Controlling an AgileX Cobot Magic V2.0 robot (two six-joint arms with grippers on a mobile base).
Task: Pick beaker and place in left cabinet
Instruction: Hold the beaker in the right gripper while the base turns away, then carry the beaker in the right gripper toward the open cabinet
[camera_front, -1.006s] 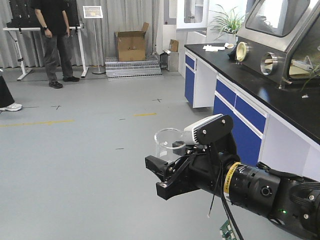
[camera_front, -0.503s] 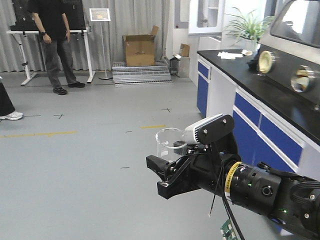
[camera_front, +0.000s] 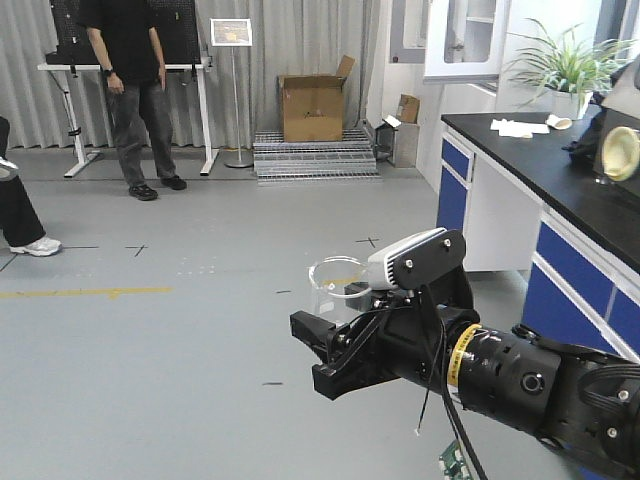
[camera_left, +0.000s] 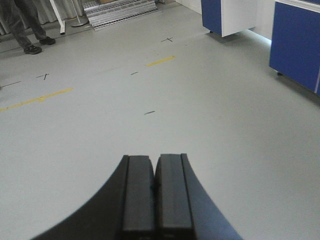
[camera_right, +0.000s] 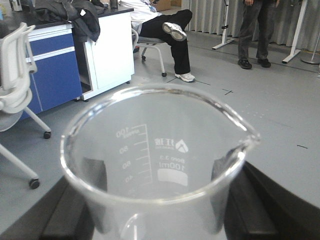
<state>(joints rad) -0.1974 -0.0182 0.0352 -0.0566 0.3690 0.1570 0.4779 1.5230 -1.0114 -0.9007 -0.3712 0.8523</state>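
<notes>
My right gripper (camera_front: 316, 352) is shut on the beaker (camera_front: 336, 286), a small clear glass cylinder with a pouring lip. It holds the beaker upright in mid-air above the grey floor. In the right wrist view the beaker (camera_right: 160, 150) fills the frame, with white 100 ml marks, between the black fingers (camera_right: 250, 200). My left gripper (camera_left: 154, 172) is shut and empty, pointing at bare floor. A white cabinet with a glass-paned door (camera_front: 462, 40) hangs at the far right. I cannot tell if it is the left cabinet.
A black lab counter on blue cupboards (camera_front: 560, 170) runs along the right. A standing person (camera_front: 130, 70), a cardboard box (camera_front: 312, 105) and a sign stand (camera_front: 232, 40) are at the back. A seated person (camera_right: 165, 30) and an office chair (camera_right: 15, 75) show in the right wrist view.
The front view has swung left: the counter has slid to the right and the box and person toward the centre. My right gripper keeps the beaker in the same pose.
</notes>
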